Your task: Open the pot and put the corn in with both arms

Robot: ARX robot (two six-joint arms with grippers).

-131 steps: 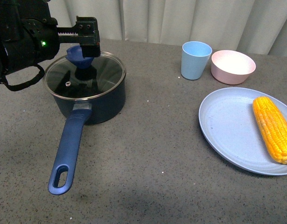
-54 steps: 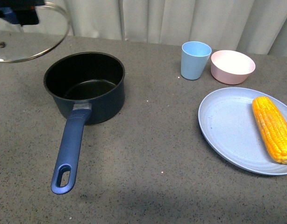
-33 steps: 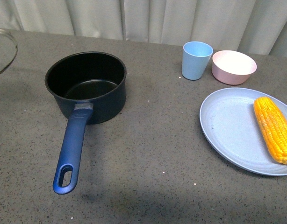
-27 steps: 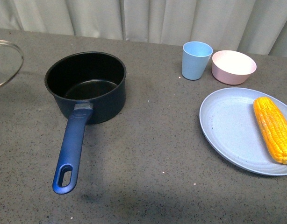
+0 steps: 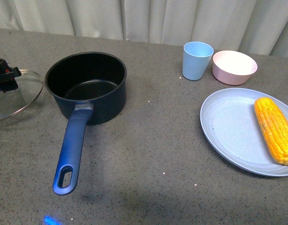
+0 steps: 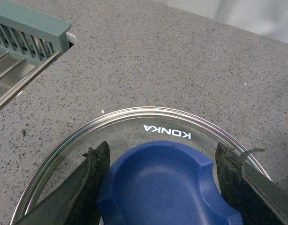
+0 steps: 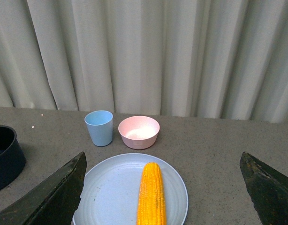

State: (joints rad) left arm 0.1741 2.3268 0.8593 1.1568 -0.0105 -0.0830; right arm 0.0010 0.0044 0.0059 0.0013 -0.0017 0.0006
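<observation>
The dark navy pot [image 5: 87, 89] stands open on the grey table, black inside, its long blue handle [image 5: 71, 150] pointing toward the front. Its glass lid [image 5: 15, 96] is at the far left beside the pot, low over the table. My left gripper [image 5: 4, 79] is shut on the lid's blue knob [image 6: 165, 185]; its fingers [image 6: 90, 183] press the knob's sides. The corn [image 5: 274, 129] lies on the light blue plate [image 5: 228, 126] at the right, and shows in the right wrist view [image 7: 151, 194]. My right gripper [image 7: 165, 187] is open, raised in front of the plate, out of the front view.
A light blue cup [image 5: 197, 60] and a pink bowl [image 5: 234, 66] stand behind the plate. A teal rack with metal bars [image 6: 22, 42] lies beyond the lid in the left wrist view. A pale curtain hangs behind the table.
The lid was lifted off the pot, carried left out of view, then came back in lower beside the pot. The pot, corn and plate have not moved.
</observation>
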